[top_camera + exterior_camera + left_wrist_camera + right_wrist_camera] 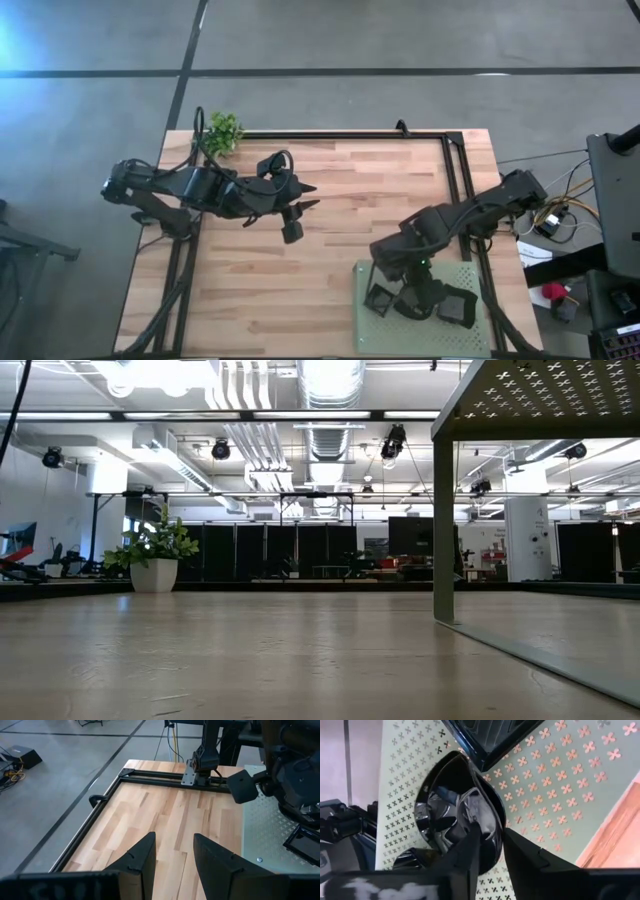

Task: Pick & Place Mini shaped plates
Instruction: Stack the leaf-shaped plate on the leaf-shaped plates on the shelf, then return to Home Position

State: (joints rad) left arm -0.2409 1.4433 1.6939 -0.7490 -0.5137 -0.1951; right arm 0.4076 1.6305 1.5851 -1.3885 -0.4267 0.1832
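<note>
Right gripper [490,845] is low over the green mat [480,335] at the table's near right corner, fingers slightly apart astride the rim of a glossy round mini plate [450,810] lying on the mat; whether they still pinch it, cannot tell. A square plate [490,735] lies just beside. Left gripper [172,855] hovers released above bare wooden table [330,200], left-centre.
</note>
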